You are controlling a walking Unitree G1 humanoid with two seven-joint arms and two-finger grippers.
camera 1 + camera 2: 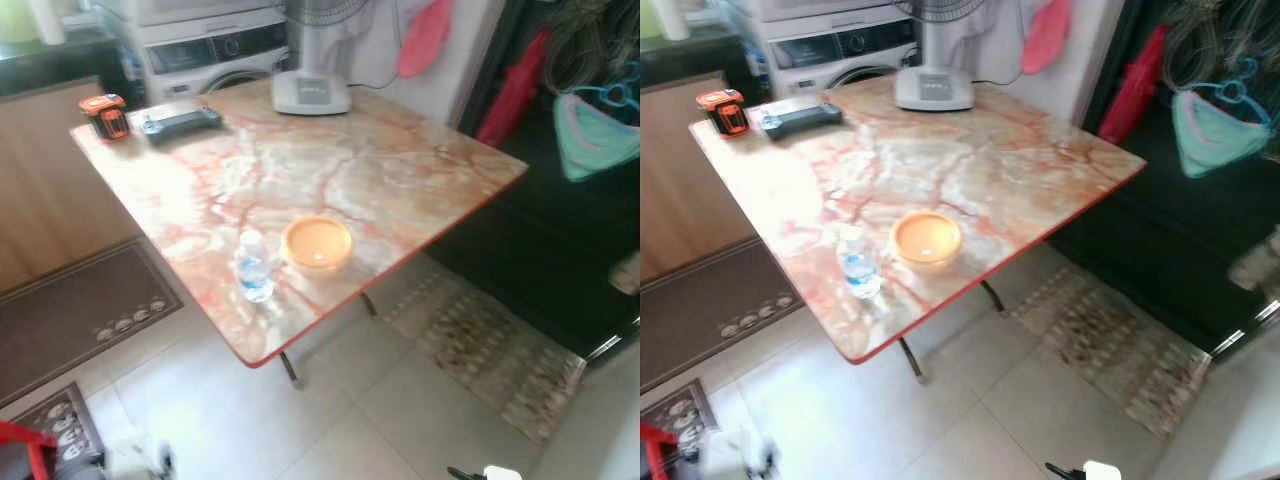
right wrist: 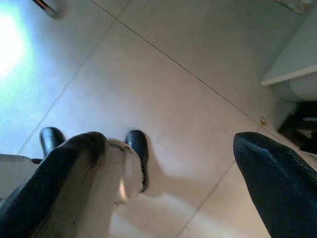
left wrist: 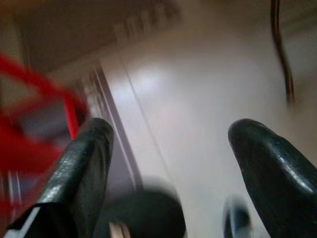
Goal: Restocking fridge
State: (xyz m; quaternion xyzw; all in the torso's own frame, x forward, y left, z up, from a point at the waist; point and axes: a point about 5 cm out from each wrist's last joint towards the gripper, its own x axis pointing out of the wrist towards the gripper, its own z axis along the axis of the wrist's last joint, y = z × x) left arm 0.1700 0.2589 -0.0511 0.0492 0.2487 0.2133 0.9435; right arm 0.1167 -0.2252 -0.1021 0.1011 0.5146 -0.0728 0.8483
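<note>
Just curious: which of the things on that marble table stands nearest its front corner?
The small water bottle, upright beside the orange bowl; the fan base and tape measure sit far back.

Nothing here can be read from where I stand. The water bottle (image 1: 254, 268) on the marble-patterned table (image 1: 400, 170) wears a blue and white label, but its print is only a blur. The washing machine (image 1: 215, 50) behind the table has a dark control strip with no legible marks. The grey base of the fan (image 1: 311, 92) shows a panel too soft to make out. The dark doormat (image 1: 75, 315) on the floor carries a row of pale shapes along its edge, and I cannot tell whether they are letters
</note>
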